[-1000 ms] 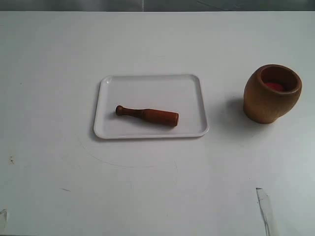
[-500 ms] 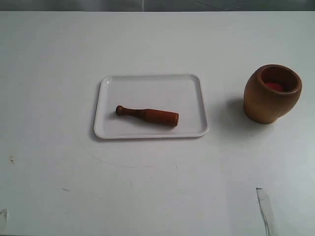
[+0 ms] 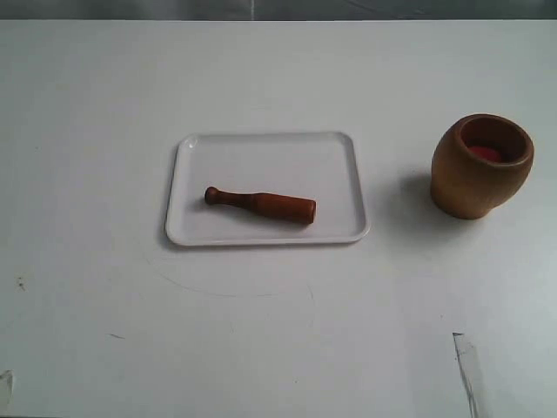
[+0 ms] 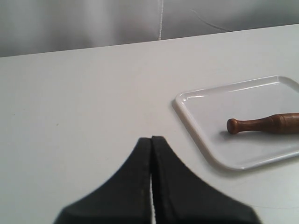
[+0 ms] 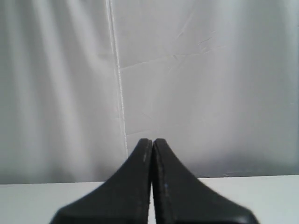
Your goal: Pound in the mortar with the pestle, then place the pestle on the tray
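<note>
The dark reddish-brown pestle (image 3: pixel 260 204) lies flat on the white tray (image 3: pixel 265 144) in the middle of the table, knob end to the left. The light-brown wooden mortar (image 3: pixel 480 165) stands upright at the right, apart from the tray, with something red inside. Neither gripper shows in the exterior view. In the left wrist view my left gripper (image 4: pixel 152 138) is shut and empty, with the tray (image 4: pixel 196 95) and pestle (image 4: pixel 261 124) off to one side of it. My right gripper (image 5: pixel 152 140) is shut and empty, facing a white backdrop.
The white table (image 3: pixel 278 331) spreads around the tray and mortar. A pale streak (image 3: pixel 466 370) marks its near right part and a small mark (image 3: pixel 6 383) sits at the near left edge. A white curtain (image 5: pixel 187 70) hangs behind the table.
</note>
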Controlling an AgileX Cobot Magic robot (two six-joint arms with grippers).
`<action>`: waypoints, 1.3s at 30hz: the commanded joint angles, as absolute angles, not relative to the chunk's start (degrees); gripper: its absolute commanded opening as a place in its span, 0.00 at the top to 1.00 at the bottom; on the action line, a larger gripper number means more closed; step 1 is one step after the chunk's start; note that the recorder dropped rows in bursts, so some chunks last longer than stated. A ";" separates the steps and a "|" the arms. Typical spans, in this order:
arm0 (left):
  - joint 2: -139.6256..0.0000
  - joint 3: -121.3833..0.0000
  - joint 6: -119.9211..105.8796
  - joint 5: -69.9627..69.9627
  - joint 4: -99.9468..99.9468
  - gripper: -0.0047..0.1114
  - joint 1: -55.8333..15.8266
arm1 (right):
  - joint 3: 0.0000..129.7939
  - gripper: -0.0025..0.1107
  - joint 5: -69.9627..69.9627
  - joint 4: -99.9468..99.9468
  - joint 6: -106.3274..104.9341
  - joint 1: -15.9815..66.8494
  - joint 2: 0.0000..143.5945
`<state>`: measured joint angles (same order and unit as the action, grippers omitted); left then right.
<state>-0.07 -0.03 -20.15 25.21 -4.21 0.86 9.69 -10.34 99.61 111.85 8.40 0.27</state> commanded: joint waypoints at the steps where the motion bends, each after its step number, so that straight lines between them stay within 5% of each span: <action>1: 0.00 0.00 -19.68 25.03 -3.79 0.96 0.42 | 9.48 0.98 -9.55 99.34 111.37 7.98 0.00; 5: 0.00 0.00 -19.68 25.03 -3.79 0.96 0.42 | 9.48 0.98 -9.91 80.75 92.76 7.98 0.00; 13: 0.00 0.00 -19.68 25.03 -3.79 0.96 0.42 | 8.35 0.98 -7.17 5.75 16.25 7.98 0.00; 39: 0.00 0.00 -19.68 25.03 -3.79 0.96 0.42 | 0.00 0.98 1.12 5.24 -5.14 7.98 0.00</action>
